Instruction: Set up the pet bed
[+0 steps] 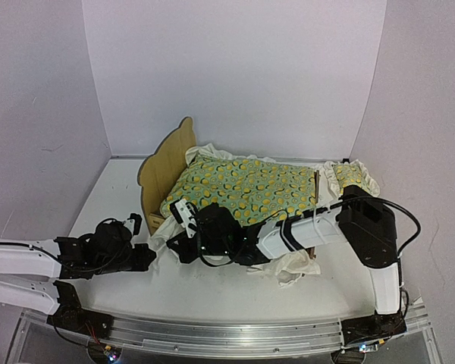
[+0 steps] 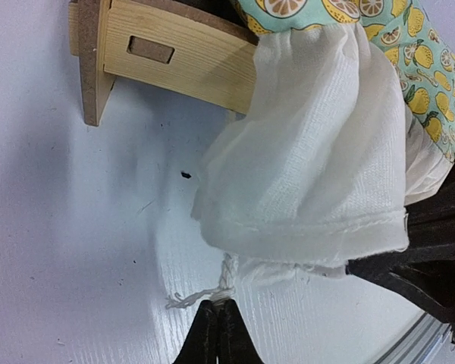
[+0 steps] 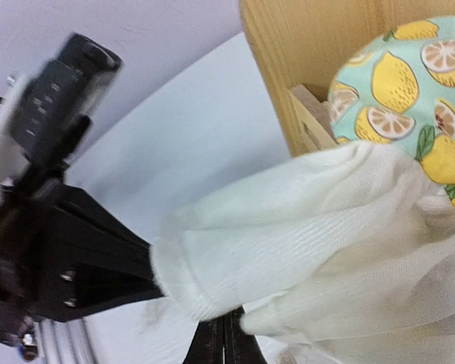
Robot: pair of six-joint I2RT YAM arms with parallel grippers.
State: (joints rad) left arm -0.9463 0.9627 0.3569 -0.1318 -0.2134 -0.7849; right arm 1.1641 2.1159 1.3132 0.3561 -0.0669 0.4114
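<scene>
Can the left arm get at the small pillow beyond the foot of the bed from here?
Probably not. The pillow lies at the far right, past the pet bed, and the right arm stretches across the near side between it and the left gripper.

Pet bed (image 1: 164, 171) of light plywood, set upright just beyond both grippers.

A tall curved headboard (image 3: 318, 68) is seen ahead of the right gripper (image 3: 224, 341), to its upper right. The low side rail (image 2: 182, 64), marked by a slotted tab, is joined to an upright board at the head corner; this corner is placed ahead of the left gripper (image 2: 217, 334), well apart from its tips. The top is covered by a lemon-print blanket (image 1: 243, 189).
</scene>
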